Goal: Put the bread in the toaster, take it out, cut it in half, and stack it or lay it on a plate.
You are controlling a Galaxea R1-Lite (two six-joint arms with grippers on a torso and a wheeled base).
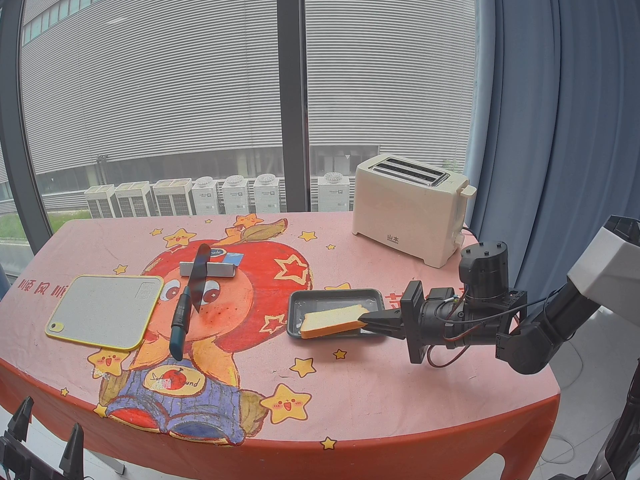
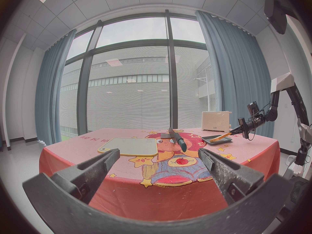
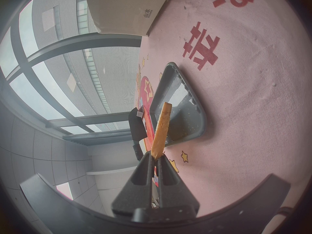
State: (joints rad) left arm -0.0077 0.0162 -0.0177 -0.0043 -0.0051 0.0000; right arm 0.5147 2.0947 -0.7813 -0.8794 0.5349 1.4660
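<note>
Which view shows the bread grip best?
Right wrist view: the right gripper pinches one end of the bread, seen edge-on. Head view shows it over the tray; left wrist view, small and distant.

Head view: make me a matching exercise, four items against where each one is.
1 bread
2 knife
3 toaster
4 board

A lying flat at far left
B in the right claw, over the tray
C blade propped on a grey block
D standing at back right

Pairs: 1-B, 2-C, 3-D, 4-A
</note>
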